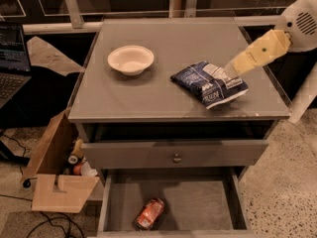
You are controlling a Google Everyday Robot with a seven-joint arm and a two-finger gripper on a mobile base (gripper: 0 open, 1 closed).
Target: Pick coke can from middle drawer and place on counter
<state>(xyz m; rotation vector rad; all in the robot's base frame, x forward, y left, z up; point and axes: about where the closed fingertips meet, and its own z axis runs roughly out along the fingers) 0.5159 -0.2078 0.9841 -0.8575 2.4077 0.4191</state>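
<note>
One small red aluminium coke can (149,213) is seen lying on its side on the floor of the wide, shallow grey middle drawer (198,202). The drawer is pulled open, and the can lies toward its front, left of the middle as the camera sees it. The cream-coloured gripper (237,63) is held well above the can, over the right part of the large flat grey counter (173,38), its tip just by the crinkled blue-and-white chip bag (210,83). How wide it stands cannot be told. Nothing is judged to be grasped yet — the reach toward the can appears to be the step in hand.

For this to be done well, the arm would have to be carried out past the counter's front edge and the closed grey drawer front with the round metal knob (176,157) before being lowered into the open tray. Since the can lies slanted, the grasp is best laid across its round body, near the middle. Rolling is the likely trouble — a straight, slow descent is advised. The chip bag and the shallow white bowl (131,60) should be left undisturbed. The bare counter in front of them could be used for the placing.
</note>
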